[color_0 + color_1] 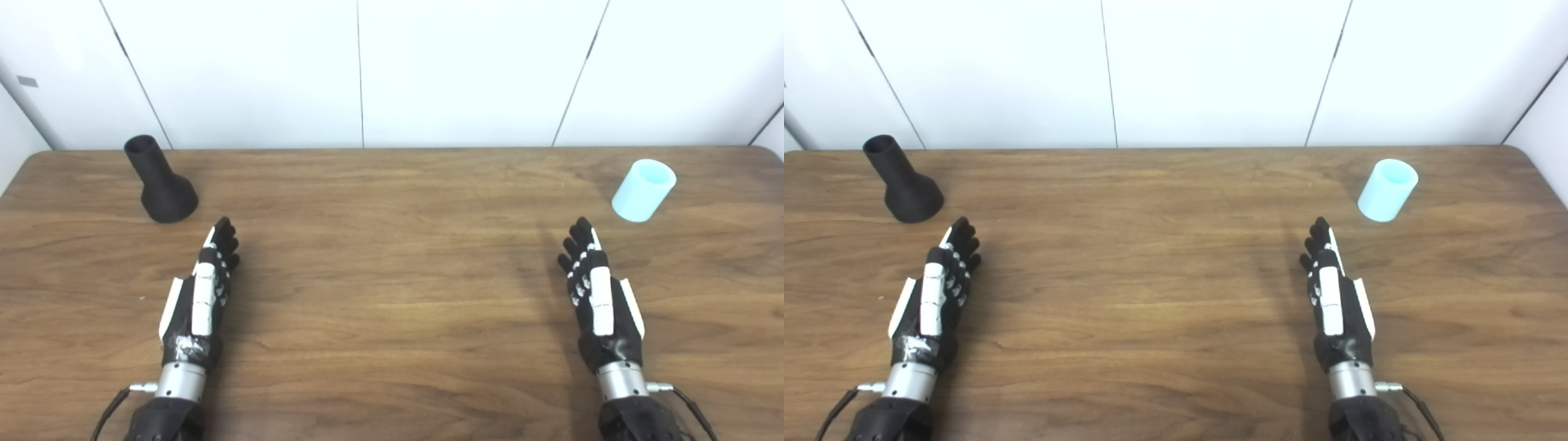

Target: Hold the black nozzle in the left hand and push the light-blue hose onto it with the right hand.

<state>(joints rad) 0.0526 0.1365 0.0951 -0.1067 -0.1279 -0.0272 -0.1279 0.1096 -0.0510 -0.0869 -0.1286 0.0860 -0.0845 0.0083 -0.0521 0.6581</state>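
Both empty: left hand (202, 294) and right hand (597, 294) flat, fingers extended; forearms cut off; nozzle (160, 180), hose (643, 190) untouched

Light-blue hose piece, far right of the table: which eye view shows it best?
Right eye view: the light-blue cylindrical hose sits further from the frame edge, open end visible. Left eye view shows it equally whole, only closer to the right border.

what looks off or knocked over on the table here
Nothing stands out. The black nozzle stands upright on its wide base at far left, the light-blue hose stands on end at far right, and the left hand and right hand are open, holding nothing.
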